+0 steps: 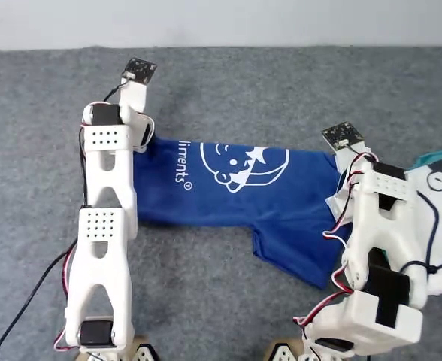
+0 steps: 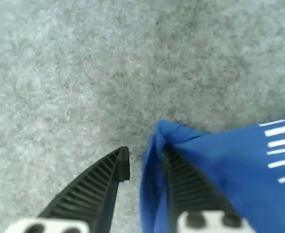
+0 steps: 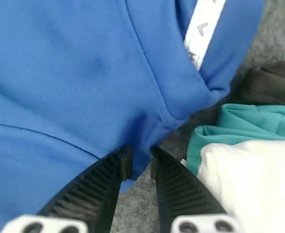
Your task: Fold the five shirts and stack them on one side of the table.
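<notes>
Where the blue shirt lies: we find the blue shirt (image 1: 228, 192) spread flat across the middle of the grey bench (image 1: 281, 90), hem to the left and one sleeve trailing toward the near right.
Left gripper: the left gripper (image 2: 145, 155) sits at the shirt's far-left corner. Its jaws stand apart, with the cloth's edge draped over one finger and a gap beside the other.
Right gripper: the right gripper (image 3: 140, 155) is at the shirt's right end, its jaws nearly together and pinching a small fold of blue cloth.
Neighbours: a white shirt (image 3: 249, 184), a teal shirt (image 3: 239, 121) and a dark garment (image 3: 273, 85) lie bunched just right of it.
Handling: we judge the fabric light, limp and a little slick. It will sag and slide unless both ends are held.
Where to hold: we would grip at seams, the hem corner and the shoulder, where layers give the fingers something to bite.
Risk: a thin pinch may slip free when lifted.
</notes>
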`<state>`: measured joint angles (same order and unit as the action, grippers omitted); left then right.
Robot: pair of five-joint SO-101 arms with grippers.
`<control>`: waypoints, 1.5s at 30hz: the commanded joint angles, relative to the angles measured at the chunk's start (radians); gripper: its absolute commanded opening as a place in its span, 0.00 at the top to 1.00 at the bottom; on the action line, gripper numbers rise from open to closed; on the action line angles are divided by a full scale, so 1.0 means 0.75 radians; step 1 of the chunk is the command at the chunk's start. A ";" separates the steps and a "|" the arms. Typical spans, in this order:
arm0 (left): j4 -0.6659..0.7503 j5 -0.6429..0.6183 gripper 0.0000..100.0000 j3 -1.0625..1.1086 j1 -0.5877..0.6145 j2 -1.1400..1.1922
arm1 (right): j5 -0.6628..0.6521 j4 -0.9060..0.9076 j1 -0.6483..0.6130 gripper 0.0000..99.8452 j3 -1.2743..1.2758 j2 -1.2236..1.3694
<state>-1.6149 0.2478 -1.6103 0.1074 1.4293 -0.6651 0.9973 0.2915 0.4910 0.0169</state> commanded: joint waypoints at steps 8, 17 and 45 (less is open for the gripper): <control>0.006 0.002 0.99 -0.089 0.090 -0.035 | -0.004 0.007 -0.019 0.92 -0.004 -0.071; -0.059 0.002 0.98 -0.095 0.241 -0.037 | -0.004 0.007 -0.019 0.92 -0.004 -0.064; -0.188 -0.219 0.98 -0.089 -0.061 -0.360 | 0.221 -0.107 -0.253 0.80 -0.554 0.410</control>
<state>-1.7346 0.0974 -1.6149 0.0629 1.2359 -0.5132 0.8945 0.1120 0.1703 0.2578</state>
